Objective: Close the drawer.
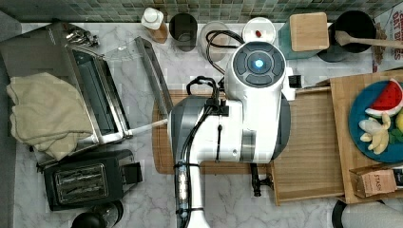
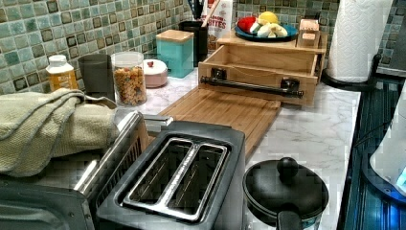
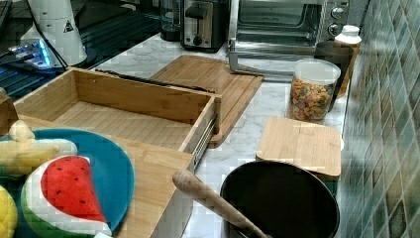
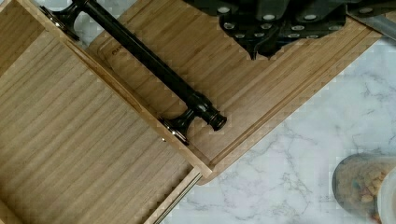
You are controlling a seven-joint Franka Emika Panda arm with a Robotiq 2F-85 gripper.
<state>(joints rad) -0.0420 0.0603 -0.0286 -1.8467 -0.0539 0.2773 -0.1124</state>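
Note:
The drawer (image 3: 124, 119) is a shallow light-wood tray, pulled out from under a wooden shelf and empty inside. Its long black bar handle (image 2: 251, 87) faces the cutting board (image 2: 225, 108). From the top view my white arm (image 1: 252, 95) hangs over the board and the drawer's (image 1: 309, 142) left part, with one end of the handle (image 1: 256, 183) poking out below it. In the wrist view my gripper (image 4: 264, 44) is shut and holds nothing. It hovers above the cutting board (image 4: 261, 88), apart from the handle (image 4: 149, 60) and the drawer floor (image 4: 70, 154).
A toaster oven (image 1: 95, 90) with its door down and a towel on top stands at the top view's left, a black toaster (image 1: 85, 180) below it. A cereal jar (image 2: 129, 79), canisters and a pot (image 3: 277, 203) line the tiled wall. The shelf carries a plate of toy fruit (image 1: 375, 118).

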